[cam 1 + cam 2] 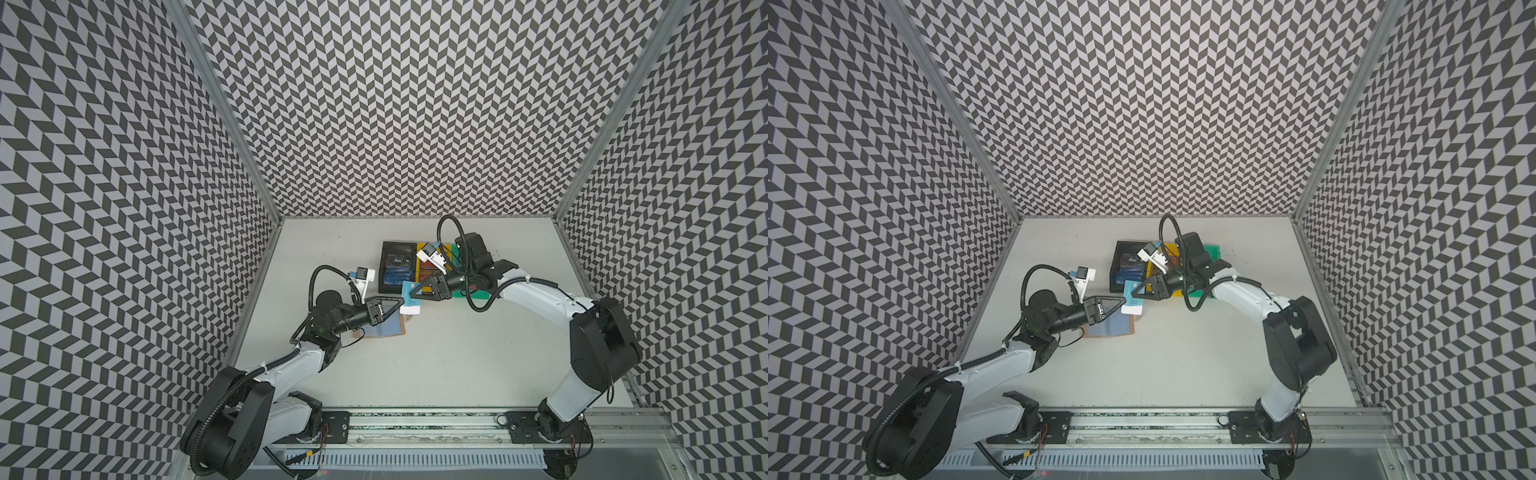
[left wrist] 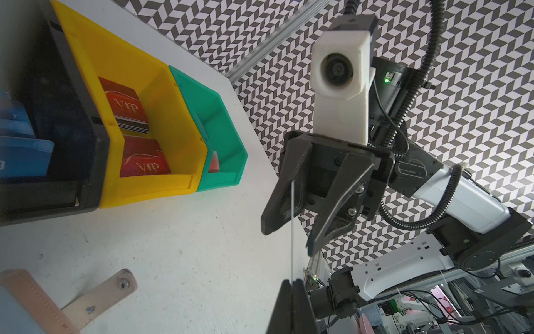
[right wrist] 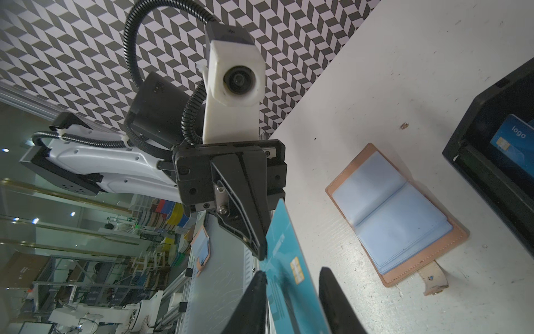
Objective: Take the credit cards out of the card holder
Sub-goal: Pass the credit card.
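My left gripper (image 2: 292,282) is shut on a teal credit card (image 3: 284,260), held on edge above the table. That card shows as a thin pale line (image 2: 292,231) in the left wrist view. My right gripper (image 3: 291,273) stands open round the card's other end, one finger close against it and the other apart from it. In both top views the two grippers (image 1: 402,300) (image 1: 410,293) meet tip to tip over the card (image 1: 1130,286). The tan card holder (image 3: 398,219) lies open on the table under the left gripper, blue-grey sleeves up (image 1: 384,328), snap tab out (image 2: 101,295).
Three bins stand side by side behind the grippers. The black bin (image 1: 388,249) holds blue cards, the yellow bin (image 2: 130,72) holds red VIP cards, and a green bin (image 2: 219,115) stands beyond it. The patterned walls close off the table on three sides.
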Motion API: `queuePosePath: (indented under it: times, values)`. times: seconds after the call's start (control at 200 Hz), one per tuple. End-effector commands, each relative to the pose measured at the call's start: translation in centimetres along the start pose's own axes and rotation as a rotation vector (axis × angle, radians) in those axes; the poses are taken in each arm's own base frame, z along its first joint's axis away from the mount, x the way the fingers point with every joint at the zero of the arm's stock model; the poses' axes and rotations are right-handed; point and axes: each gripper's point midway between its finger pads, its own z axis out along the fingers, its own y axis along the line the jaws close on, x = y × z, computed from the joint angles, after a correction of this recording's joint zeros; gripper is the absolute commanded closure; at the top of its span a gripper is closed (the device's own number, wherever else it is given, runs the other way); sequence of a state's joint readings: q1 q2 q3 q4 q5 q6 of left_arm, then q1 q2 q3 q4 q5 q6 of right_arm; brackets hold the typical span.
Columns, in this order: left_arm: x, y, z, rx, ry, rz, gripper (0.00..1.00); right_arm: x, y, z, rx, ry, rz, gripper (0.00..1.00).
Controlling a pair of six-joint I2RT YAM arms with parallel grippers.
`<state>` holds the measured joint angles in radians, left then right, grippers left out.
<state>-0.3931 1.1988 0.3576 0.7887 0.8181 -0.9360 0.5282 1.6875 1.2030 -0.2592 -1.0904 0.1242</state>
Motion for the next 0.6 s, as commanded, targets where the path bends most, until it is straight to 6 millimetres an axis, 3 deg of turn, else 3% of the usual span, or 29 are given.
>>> queuePosePath:
  times: [0.0,0.36,0.511,0.596]
  values:
    - [-0.47,-0.99,0.38,0.029,0.006,0.036,1.0,-0.53,0.38,0.28,-0.032,-0.003,-0.043,0.74]
    - [0.27,-0.5,0.31,0.019,0.029,0.024,1.0,-0.98,0.33,0.22,-0.028,0.018,-0.058,0.83]
    - [0.29,-0.38,0.24,0.01,0.028,0.023,1.0,-0.95,0.66,0.19,-0.045,0.021,-0.057,1.0]
    - [0.09,-0.14,0.21,-0.008,0.023,0.028,1.0,-1.16,1.05,-0.04,-0.059,0.008,-0.055,1.0]
